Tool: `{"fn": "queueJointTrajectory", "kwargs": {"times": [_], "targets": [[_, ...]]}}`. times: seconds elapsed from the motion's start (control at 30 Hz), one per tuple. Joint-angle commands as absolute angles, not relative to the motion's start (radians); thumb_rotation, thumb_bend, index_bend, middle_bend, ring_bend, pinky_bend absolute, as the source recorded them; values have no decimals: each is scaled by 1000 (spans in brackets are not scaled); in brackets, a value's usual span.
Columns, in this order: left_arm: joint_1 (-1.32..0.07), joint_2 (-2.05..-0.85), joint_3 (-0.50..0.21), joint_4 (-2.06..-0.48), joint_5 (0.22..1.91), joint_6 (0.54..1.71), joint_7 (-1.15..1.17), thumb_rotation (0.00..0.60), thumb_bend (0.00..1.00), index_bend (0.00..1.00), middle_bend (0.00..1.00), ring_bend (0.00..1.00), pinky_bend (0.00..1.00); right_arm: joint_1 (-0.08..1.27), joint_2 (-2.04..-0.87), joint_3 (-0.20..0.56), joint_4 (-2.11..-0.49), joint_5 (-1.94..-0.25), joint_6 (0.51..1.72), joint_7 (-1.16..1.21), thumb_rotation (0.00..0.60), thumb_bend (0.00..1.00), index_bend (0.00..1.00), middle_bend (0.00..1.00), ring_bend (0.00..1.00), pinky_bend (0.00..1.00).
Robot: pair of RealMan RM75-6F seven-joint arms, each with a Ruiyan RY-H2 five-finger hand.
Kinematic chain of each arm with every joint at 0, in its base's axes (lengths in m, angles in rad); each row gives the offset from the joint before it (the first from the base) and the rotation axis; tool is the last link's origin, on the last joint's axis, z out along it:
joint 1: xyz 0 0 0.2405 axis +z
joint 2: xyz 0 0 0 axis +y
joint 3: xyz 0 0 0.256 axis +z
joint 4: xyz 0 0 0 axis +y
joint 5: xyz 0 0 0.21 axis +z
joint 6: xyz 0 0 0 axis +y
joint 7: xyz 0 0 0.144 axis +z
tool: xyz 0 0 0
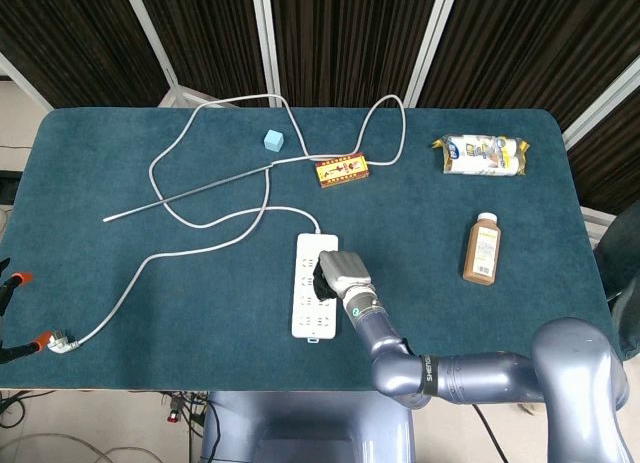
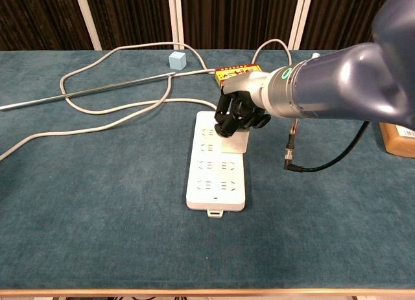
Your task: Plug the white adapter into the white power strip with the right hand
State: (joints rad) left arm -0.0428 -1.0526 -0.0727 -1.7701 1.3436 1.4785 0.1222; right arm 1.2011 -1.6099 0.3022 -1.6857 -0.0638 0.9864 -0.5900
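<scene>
One broad teal table (image 1: 120,203) fills the head view, and across its near side the right arm (image 1: 470,378) sweeps in from the robot's right. Its right hand (image 2: 241,112) is over the upper half of the white power strip (image 1: 305,303), fingers (image 2: 228,122) curled tight around the white adapter (image 2: 237,142); only the adapter's lower edge peeks out below the grasp in the chest view, sitting against the strip's face near its right-hand side. Whether the prongs are seated I cannot tell. From the head view the back of the hand (image 1: 338,273) hides the adapter altogether (the chest camera is the one that earns its keep here).

Open cloth lies left of the strip and in front of it, right to the near table edge. The strip's grey cable (image 1: 200,233) loops away up and left across the table, ending at a plug (image 1: 62,341) by the left edge; a thin grey rod (image 1: 190,193) lies slanted across it.

Well off to the right, a brown bottle (image 1: 482,248) lies flat, with a white snack packet (image 1: 482,155) further back. Behind the strip sits a small yellow-red box (image 1: 343,170), and left of that a little blue cube (image 1: 273,140).

The left hand shows only at the head view's left edge.
</scene>
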Motion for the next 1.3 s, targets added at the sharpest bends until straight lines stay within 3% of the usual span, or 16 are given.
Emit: {"fn": "queueJointTrajectory", "kwargs": {"times": [0.03, 0.83, 1.17, 1.3], "targets": [[-43, -1052, -72, -1770, 1343, 1477, 122, 600, 89, 242, 8, 0, 0, 1205, -1616, 301, -1679, -61, 986, -595, 600, 947, 1000, 893, 1000, 1000], [-43, -1045, -72, -1771, 1341, 1476, 114, 600, 90, 242, 8, 0, 0, 1211, -1630, 302, -1645, -30, 962, -612, 600, 947, 1000, 893, 1000, 1000], [-43, -1047, -73, -1771, 1339, 1477, 119, 600, 90, 242, 8, 0, 0, 1200, -1545, 357, -1720, -45, 988, -587, 600, 947, 1000, 893, 1000, 1000], [-40, -1048, -72, -1773, 1342, 1485, 120, 600, 90, 242, 8, 0, 0, 1176, -1438, 419, -1821, -66, 1017, -553, 600, 947, 1000, 892, 1000, 1000]]}}
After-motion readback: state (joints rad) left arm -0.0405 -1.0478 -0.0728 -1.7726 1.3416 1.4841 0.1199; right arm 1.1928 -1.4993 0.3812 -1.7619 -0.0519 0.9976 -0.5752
